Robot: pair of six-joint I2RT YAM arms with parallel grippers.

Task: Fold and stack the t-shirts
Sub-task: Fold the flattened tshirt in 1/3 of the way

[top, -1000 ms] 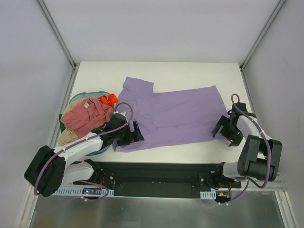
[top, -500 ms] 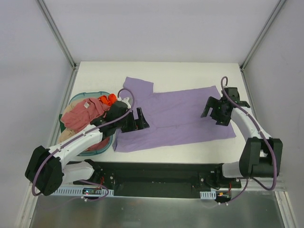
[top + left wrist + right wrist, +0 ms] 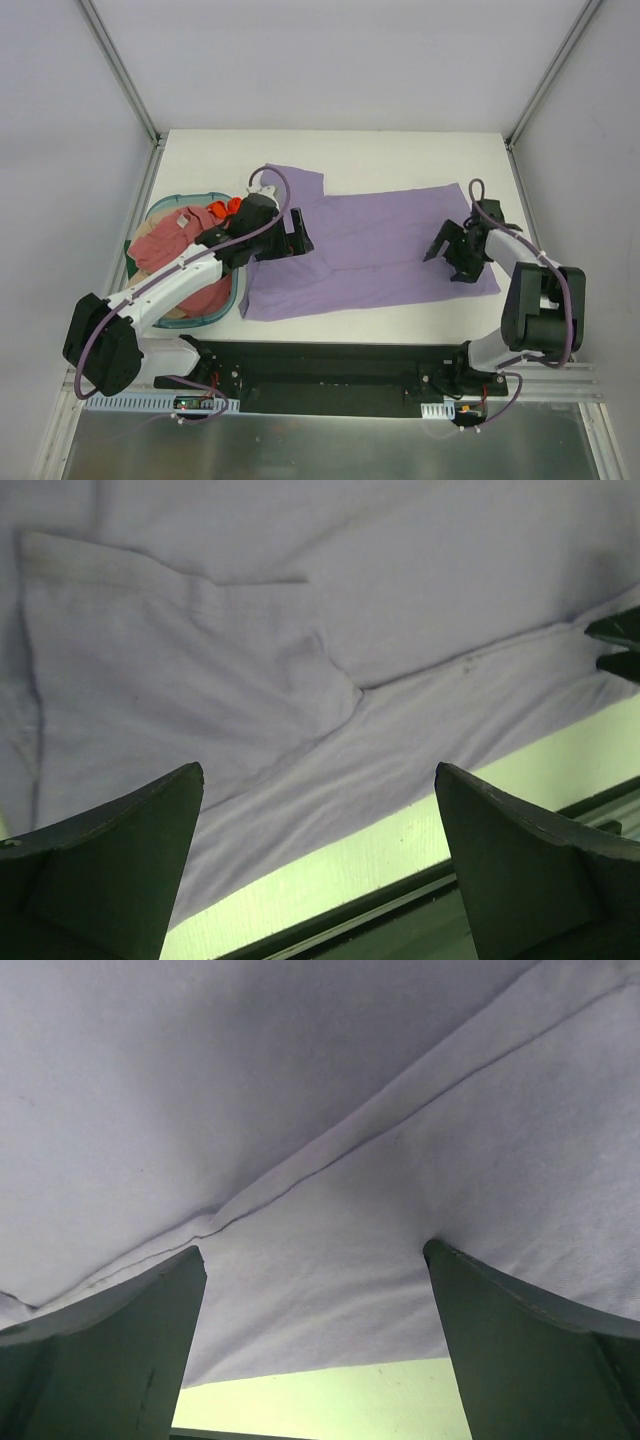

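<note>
Both arms have moved in from the near edge, so the left gripper (image 3: 297, 236) and right gripper (image 3: 452, 260) now hang wide open and empty over the purple t-shirt (image 3: 370, 235) lying flat on the table (image 3: 400, 150), maybe ready to grab and fold it.

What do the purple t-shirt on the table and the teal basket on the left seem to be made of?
Purple t-shirt: soft knit cloth, matte; it lies in creases and the edge of a folded-over layer shows in the wrist views. Teal basket: probably moulded plastic, smooth; its rim holds a firm oval, though a pink-red t-shirt hides much of it.
</note>
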